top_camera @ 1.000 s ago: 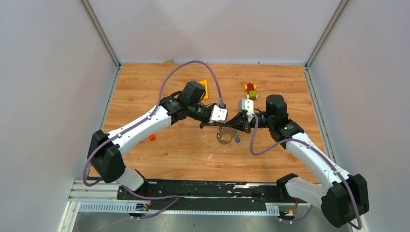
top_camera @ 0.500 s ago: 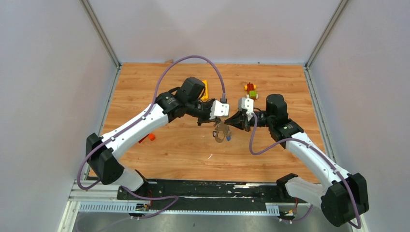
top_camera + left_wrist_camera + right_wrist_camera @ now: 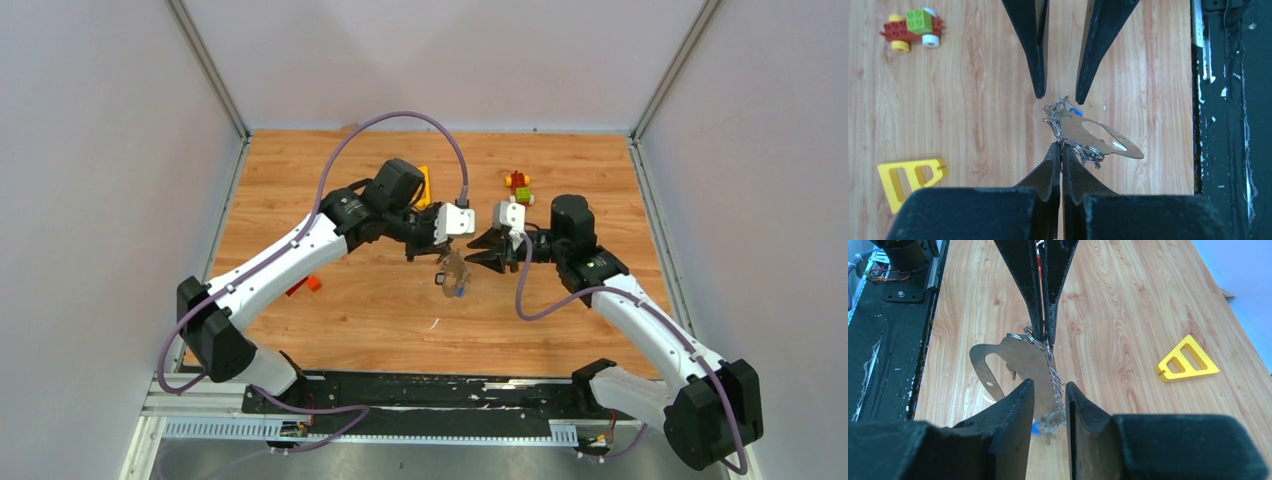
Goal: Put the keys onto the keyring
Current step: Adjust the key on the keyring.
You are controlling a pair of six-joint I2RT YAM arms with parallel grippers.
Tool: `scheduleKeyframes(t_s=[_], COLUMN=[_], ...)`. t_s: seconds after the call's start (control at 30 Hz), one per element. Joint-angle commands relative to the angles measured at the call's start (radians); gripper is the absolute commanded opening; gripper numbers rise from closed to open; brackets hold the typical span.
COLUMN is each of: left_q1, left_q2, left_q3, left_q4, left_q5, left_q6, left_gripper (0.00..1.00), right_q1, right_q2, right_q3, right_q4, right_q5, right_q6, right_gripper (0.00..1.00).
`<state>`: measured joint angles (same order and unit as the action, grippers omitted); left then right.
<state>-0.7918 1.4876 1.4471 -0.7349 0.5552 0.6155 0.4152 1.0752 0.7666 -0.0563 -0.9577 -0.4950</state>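
Note:
My left gripper [image 3: 438, 253] is shut on a small wire ring joined to the keyring [image 3: 456, 272], a flat silver-grey metal loop that hangs from it above the table. In the left wrist view the gripper [image 3: 1061, 145] pinches that ring and the keyring [image 3: 1100, 138] sticks out to the right. A short chain [image 3: 1054, 375] runs from the ring to the keys, one with a blue tag [image 3: 1036, 427]. My right gripper [image 3: 1048, 388] is open, its jaws on either side of the chain and keys, not touching them. It faces the left gripper [image 3: 480, 251].
A red-green-yellow toy block figure [image 3: 518, 187] lies at the back, right of centre. A yellow plastic triangle frame [image 3: 423, 185] lies behind the left wrist. A small orange-red piece [image 3: 312, 284] lies under the left forearm. The black base rail [image 3: 1228, 120] runs along the near edge.
My left gripper has carried the keyring left and a little higher. The right gripper's jaws have spread apart and stand around the chain and keys.

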Motion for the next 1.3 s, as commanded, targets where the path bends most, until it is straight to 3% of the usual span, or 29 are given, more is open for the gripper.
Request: scheduleKeyframes(t_s=[0.0, 0.37, 0.67, 1.27], left_q1=[-0.034, -0.127, -0.157, -0.158], left_q2=[-0.008, 0.049, 0.124, 0.161], left_q3=[0.089, 0.291, 0.463, 0.493], left_q4=[-0.09, -0.328, -0.526, -0.555], left_q5=[-0.1, -0.361, -0.353, -0.276], left_q6=[0.001, -0.075, -0.108, -0.15], left_gripper=[0.0, 0.0, 0.0, 0.0], right_q1=[-0.004, -0.006, -0.005, 0.057], right_q2=[-0.028, 0.022, 0.098, 0.151], right_q3=[0.044, 0.039, 0.028, 0.049], right_q4=[-0.016, 0.172, 0.405, 0.457], right_q5=[-0.024, -0.17, -0.257, -0.265], right_q6=[-0.002, 0.227, 0.449, 0.484], right_gripper=[0.32, 0.35, 0.36, 0.32])
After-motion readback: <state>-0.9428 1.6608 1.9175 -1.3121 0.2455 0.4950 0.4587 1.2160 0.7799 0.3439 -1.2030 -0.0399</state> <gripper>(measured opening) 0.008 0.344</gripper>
